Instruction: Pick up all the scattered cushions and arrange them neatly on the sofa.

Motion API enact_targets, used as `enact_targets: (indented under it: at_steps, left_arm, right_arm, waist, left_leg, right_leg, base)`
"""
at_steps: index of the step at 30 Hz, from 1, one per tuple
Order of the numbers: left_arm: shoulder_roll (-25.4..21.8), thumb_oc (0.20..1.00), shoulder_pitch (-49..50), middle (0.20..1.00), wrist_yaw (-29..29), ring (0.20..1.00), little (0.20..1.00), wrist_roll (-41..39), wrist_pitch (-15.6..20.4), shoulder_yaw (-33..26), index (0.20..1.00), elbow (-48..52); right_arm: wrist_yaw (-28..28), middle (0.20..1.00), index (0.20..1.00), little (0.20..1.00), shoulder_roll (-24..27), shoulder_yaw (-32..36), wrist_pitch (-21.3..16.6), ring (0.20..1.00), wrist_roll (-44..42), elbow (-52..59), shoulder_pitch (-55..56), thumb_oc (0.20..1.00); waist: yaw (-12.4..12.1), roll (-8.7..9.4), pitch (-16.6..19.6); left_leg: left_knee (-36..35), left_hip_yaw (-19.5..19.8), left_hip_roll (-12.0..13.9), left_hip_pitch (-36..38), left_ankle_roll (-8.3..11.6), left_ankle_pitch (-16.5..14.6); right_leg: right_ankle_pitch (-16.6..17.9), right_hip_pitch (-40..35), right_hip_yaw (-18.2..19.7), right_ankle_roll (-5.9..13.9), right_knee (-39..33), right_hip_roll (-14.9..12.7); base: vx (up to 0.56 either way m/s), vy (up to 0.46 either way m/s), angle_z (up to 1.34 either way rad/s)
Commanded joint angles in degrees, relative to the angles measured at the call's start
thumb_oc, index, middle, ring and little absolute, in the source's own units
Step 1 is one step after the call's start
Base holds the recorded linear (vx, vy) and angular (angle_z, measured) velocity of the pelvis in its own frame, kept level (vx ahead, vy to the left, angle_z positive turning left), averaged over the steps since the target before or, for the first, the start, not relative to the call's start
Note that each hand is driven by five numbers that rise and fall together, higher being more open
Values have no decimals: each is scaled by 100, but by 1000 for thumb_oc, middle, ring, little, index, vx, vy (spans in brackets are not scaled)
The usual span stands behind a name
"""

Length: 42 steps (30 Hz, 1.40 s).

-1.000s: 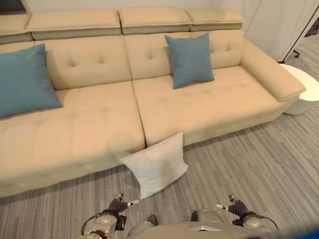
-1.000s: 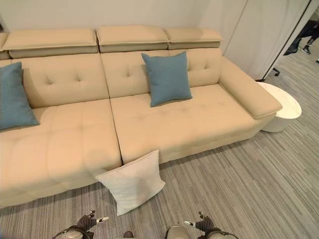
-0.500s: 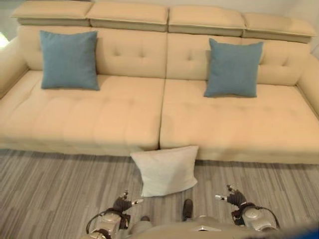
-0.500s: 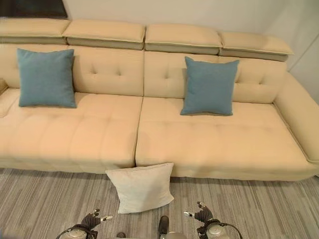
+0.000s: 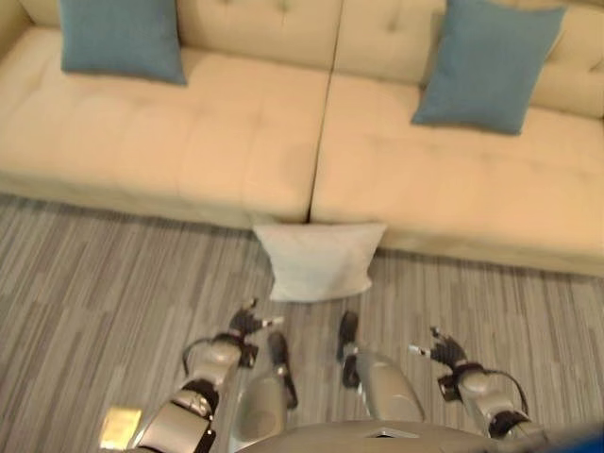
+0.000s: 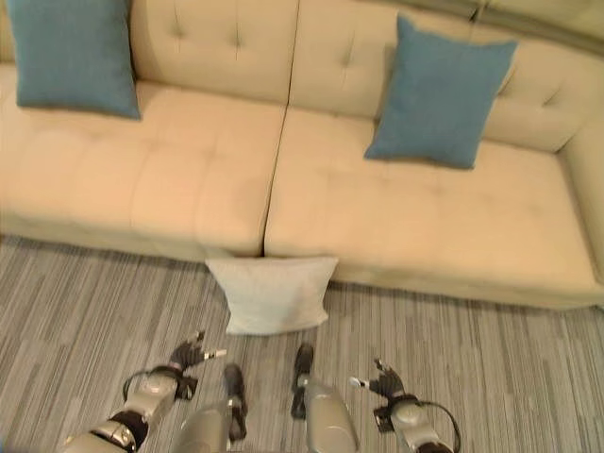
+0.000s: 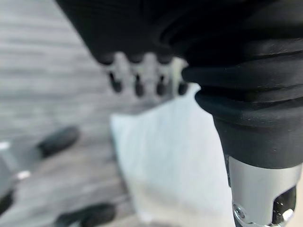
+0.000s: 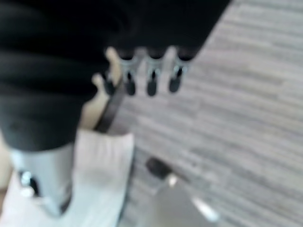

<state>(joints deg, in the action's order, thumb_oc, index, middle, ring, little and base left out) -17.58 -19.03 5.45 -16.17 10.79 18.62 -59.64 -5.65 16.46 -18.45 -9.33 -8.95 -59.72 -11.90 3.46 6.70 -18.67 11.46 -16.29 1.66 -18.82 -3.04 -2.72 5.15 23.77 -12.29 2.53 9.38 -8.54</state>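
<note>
Now one white cushion (image 5: 321, 260) leans on the floor (image 5: 113, 293) against the sofa (image 5: 236, 142), at 12 o'clock between the left hand (image 5: 247, 323) and right hand (image 5: 444, 349), touching neither; both hands hold nothing, fingers relaxed. Two blue cushions (image 6: 68, 52) (image 6: 436, 92) stand on the sofa, the left one cut off at the frame edge.

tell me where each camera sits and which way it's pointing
Left eye view: on the head, looking down at the white cushion on the floor against the sofa, left hand and right hand low.
Right eye view: same scene, two blue cushions on the sofa.
Left wrist view: along its straight fingers to the white cushion.
Right wrist view: past its fingers to the floor.
All share the white cushion.
</note>
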Motion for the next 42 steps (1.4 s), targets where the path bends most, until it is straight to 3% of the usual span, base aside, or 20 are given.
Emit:
enact_targets:
  at_steps: [1,3,5,7,12,20,27,36,42]
  left_arm:
    - [-129,1000,-359,1000,443,1000,1000,-373,393,28,1000,26]
    - [-182,1000,-632,1000,563,1000,1000,-456,415,67,1000,64]
    - [-424,1000,-1516,1000,938,1000,1000,-754,484,64,1000,47]
    - [-424,1000,-1528,1000,936,1000,1000,-756,486,63,1000,40]
    - [-727,1000,-2966,1000,1404,1000,1000,-1507,686,6,1000,66]
    - [-836,1000,-3907,1000,1533,1000,1000,-2011,622,5,1000,-306]
    - [-791,1000,-4092,1000,1785,1000,1000,-2067,552,-91,1000,-564]
    - [-1269,1000,-5084,1000,1551,1000,1000,-2431,590,314,1000,-522]
    - [-1188,1000,-5794,1000,1449,1000,1000,-2849,665,655,1000,-257]
  right_arm:
    - [-330,1000,1000,1000,187,-144,-222,1000,-434,310,-349,1000]
    - [-399,1000,1000,1000,253,-186,-217,1000,-494,355,-571,1000]
    - [-724,1000,1000,1000,503,-240,-222,1000,-709,504,-1343,1000]
    - [-724,1000,1000,1000,504,-239,-222,1000,-710,499,-1354,1000]
    - [-1363,1000,1000,1000,1233,-233,-343,1000,-1082,343,-3173,1000]
    - [-1509,1000,1000,1000,1674,-556,-343,1000,-1197,-12,-4409,1000]
    - [-1646,1000,1000,1000,1623,-581,-373,1000,-1262,-142,-4587,1000]
    - [-1681,1000,1000,1000,1680,-913,-377,1000,-1292,-144,-5255,1000]
    - [-1692,1000,1000,1000,1680,-1209,-302,1000,-1448,-182,-5966,1000]
  waist:
    - [-86,-65,97]
    - [-82,-74,52]
    - [-34,-139,-93]
    - [-30,-141,-84]
    - [49,-329,-411]
    - [102,-363,-635]
    - [127,-364,-800]
    - [262,-368,-722]
    - [279,-458,-626]
  left_leg:
    - [6,284,262,-157,563,110]
    - [42,303,267,-355,562,137]
    - [183,321,357,-1110,589,268]
    - [193,323,358,-1135,589,267]
    - [651,494,537,-2884,644,489]
    - [1409,680,750,-4337,606,381]
    - [1641,743,754,-4797,562,332]
    - [1770,752,748,-5437,549,320]
    - [1709,712,723,-5779,552,376]
  right_leg:
    - [-461,-193,401,471,446,-180]
    - [-441,24,428,463,501,-170]
    - [-384,801,451,470,690,-220]
    - [-386,825,451,470,700,-221]
    - [-388,2641,624,462,1419,-299]
    - [-530,4094,783,398,2245,-289]
    - [-619,4608,813,344,2531,-237]
    - [-554,5313,925,373,2609,-150]
    - [-494,5671,1001,427,2544,-125]
  base:
    - [-47,18,-5]
    - [-128,2,5]
    - [-177,-26,3]
    - [-57,-18,7]
    - [-98,-63,1]
    - [-2,-48,0]
    - [2,-13,0]
    - [4,13,-5]
    - [8,31,-6]
